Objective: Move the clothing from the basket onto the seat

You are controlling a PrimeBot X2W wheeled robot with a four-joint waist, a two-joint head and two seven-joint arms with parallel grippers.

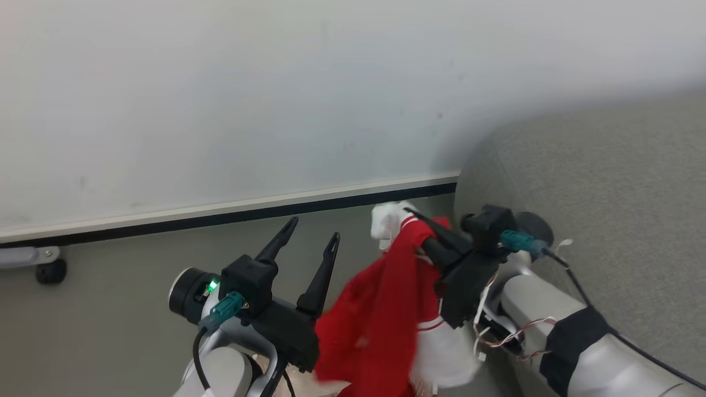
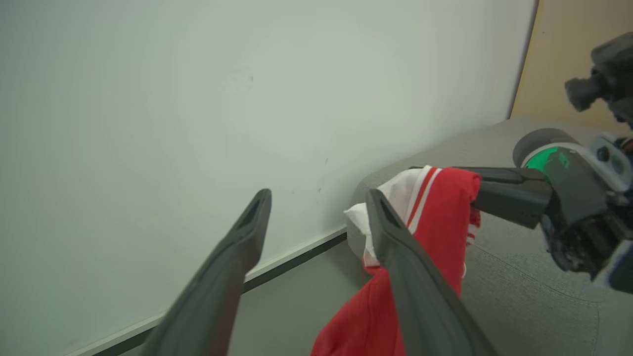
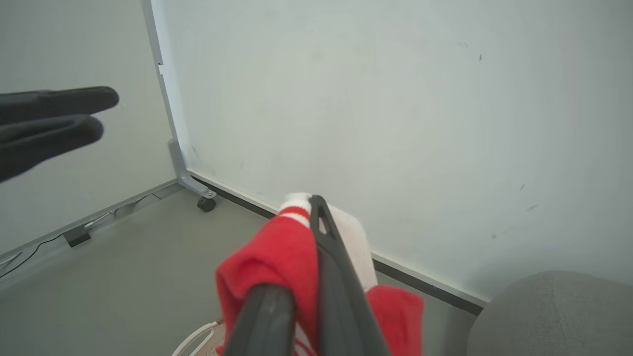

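Note:
The red clothing with white trim hangs in the air from my right gripper, which is shut on its upper edge beside the rounded end of the grey seat. In the right wrist view the fabric is bunched around my right gripper. My left gripper stands open just left of the garment, with nothing between its fingers. In the left wrist view my left gripper is spread wide, and the clothing hangs behind the right finger. A pale curved bit of the basket peeks in low down.
A white wall panel with a dark baseboard runs behind everything. A grey caster foot stands at the far left on the grey floor. The seat rises close on my right.

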